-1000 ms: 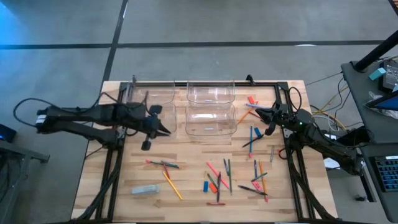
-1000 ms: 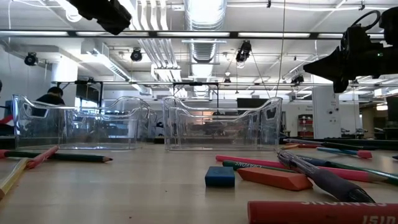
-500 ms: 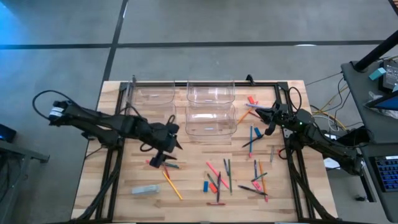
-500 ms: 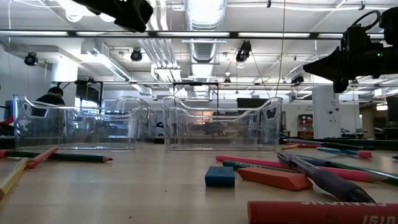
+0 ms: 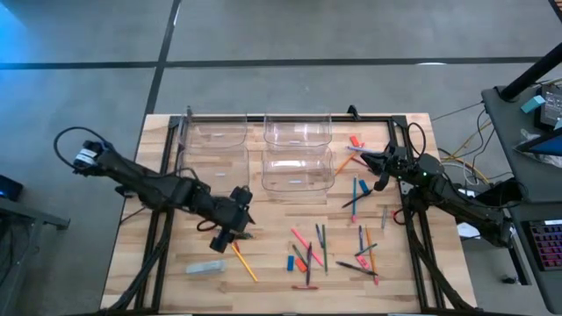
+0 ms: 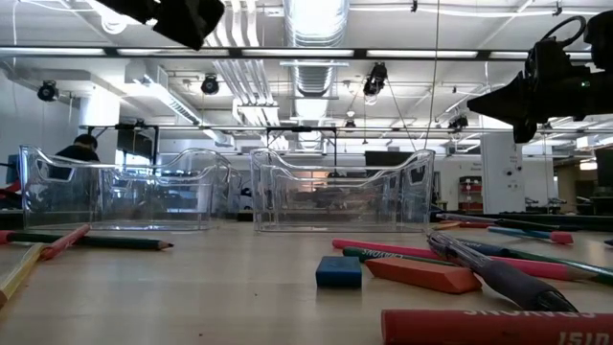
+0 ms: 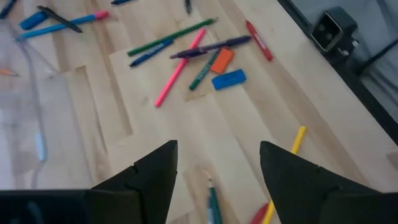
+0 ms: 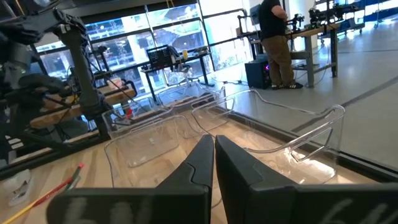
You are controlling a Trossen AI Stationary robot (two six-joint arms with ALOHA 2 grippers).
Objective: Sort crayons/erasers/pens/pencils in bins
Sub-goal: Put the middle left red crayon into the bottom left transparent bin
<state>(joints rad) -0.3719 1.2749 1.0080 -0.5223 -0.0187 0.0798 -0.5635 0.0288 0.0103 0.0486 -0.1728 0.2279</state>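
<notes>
Four clear bins (image 5: 298,149) stood in a block at the upper middle of the high view, on the wooden tabletop (image 5: 272,211); nothing could be made out inside any of them. The sticks lay loose below and to the right: an orange pencil (image 5: 243,262) at lower left of centre, a cluster of pens (image 5: 323,249), crayons (image 5: 301,239) and a blue eraser (image 5: 291,262) at lower centre, more pencils beside the right rail, and a red crayon (image 5: 355,140) just right of the bins. The left gripper (image 5: 230,230) hung above the tabletop just below and left of the bins, over a dark green pencil, its jaws spread and holding nothing. The right gripper (image 5: 371,161) waited right of the bins, jaws pressed together and empty.
</notes>
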